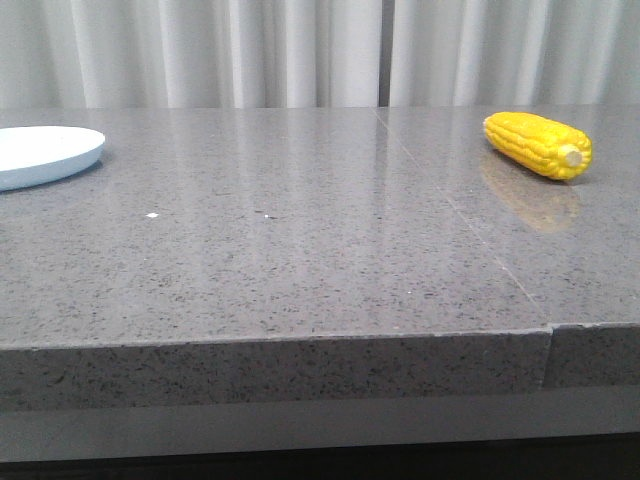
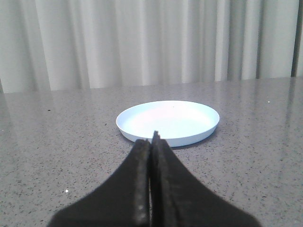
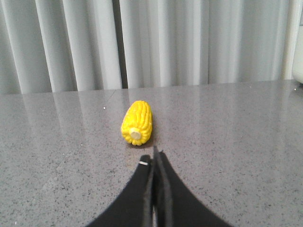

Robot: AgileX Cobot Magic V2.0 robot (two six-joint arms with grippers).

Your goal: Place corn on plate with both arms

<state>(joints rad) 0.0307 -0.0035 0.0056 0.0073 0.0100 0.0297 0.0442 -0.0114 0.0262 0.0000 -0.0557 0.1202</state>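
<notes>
The yellow corn (image 1: 538, 145) lies on its side at the far right of the grey table, its cream stub end toward me. It also shows in the right wrist view (image 3: 137, 122), a short way beyond my right gripper (image 3: 154, 156), which is shut and empty. The pale blue-white plate (image 1: 45, 153) sits empty at the far left, cut by the frame edge. In the left wrist view the plate (image 2: 168, 121) lies just beyond my left gripper (image 2: 151, 142), which is shut and empty. Neither gripper shows in the front view.
The grey speckled table (image 1: 300, 240) has a seam (image 1: 470, 230) running front to back right of centre. Its front edge (image 1: 280, 345) is near the camera. White curtains (image 1: 300, 50) hang behind. A small white speck (image 1: 152, 215) lies on the left.
</notes>
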